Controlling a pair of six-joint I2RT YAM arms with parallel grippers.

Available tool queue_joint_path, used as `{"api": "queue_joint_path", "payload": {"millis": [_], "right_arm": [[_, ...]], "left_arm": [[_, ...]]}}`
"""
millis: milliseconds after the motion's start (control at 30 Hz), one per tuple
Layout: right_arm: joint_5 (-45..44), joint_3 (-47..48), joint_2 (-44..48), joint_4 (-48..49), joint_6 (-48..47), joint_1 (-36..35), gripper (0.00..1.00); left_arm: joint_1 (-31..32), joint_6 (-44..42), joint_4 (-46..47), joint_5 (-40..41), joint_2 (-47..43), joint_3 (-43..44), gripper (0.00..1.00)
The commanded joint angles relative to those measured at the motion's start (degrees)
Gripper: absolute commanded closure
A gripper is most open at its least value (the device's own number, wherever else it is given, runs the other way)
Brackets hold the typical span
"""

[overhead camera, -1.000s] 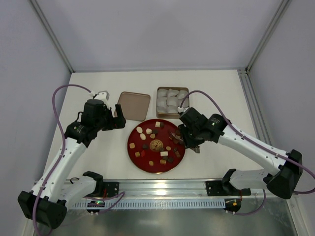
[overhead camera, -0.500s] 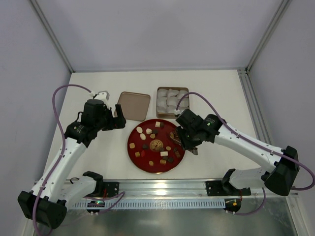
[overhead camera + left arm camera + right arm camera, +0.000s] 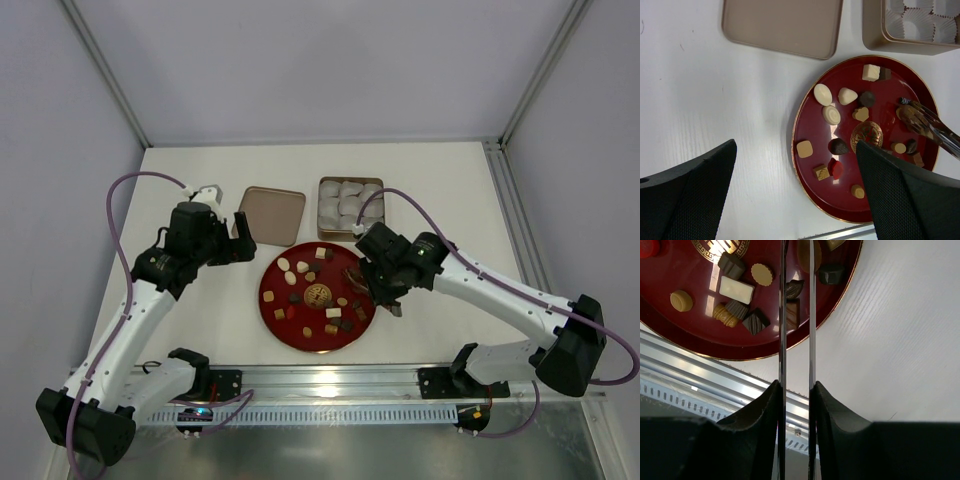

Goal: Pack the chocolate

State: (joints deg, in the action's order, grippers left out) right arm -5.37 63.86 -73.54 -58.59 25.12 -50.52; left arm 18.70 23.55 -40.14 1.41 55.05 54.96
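The chocolate (image 3: pixel 823 94) is all spread across the red plate (image 3: pixel 810 122) in the middle of the table, and none can be seen in the tin (image 3: pixel 350 180), which sits just beyond the plate's far right edge with its white paper cups (image 3: pixel 345 205) waiting to be filled. The lid (image 3: pixel 272 215) is laid flat to the tin's left, apparently so that it is out of the way. A pair of metal tongs (image 3: pixel 927 125) is clenched in the right gripper (image 3: pixel 796 390), and the blades are reached in over the right side of the plate. A tool that slim seems to be chosen because such small sweets would be awkward for broad fingers. Whether a piece is pinched between the tips cannot be told. The left gripper (image 3: pixel 242 232) is held spread wide above the bare table left of the plate, gripping nothing, seemingly parked clear of the work.
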Motion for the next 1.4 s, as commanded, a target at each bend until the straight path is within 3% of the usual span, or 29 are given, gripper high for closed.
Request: {"api": "queue_joint_path", "payload": {"millis": [0,500,767,1033,1367], "right_arm": [[-1.22,2.23,0.15,-0.47,-0.95,-0.37,0.72],[-3.95,11.90,-0.03,-2.49,-1.22,0.07,0.77],[-2.29,22.44,-4.77,1.36,-4.64,6.22,0.77],[1.50,30.44,-16.88,11.29,-6.49,17.02,0.77],[2.29,42.22,-32.88,14.03,-6.93,19.32,0.78]], "left_arm": [[0.11,-0.26,0.59,-0.62,-0.20,0.50,0.00],[0.11,-0.17,0.50,-0.71,-0.55,0.50,0.00],[0.11,-0.17,0.50,-0.71,-0.64,0.50,0.00],[0.11,-0.26,0.50,0.26,-0.47,0.59,0.00],[0.11,-0.35,0.50,1.05,-0.47,0.50,0.00]]}}
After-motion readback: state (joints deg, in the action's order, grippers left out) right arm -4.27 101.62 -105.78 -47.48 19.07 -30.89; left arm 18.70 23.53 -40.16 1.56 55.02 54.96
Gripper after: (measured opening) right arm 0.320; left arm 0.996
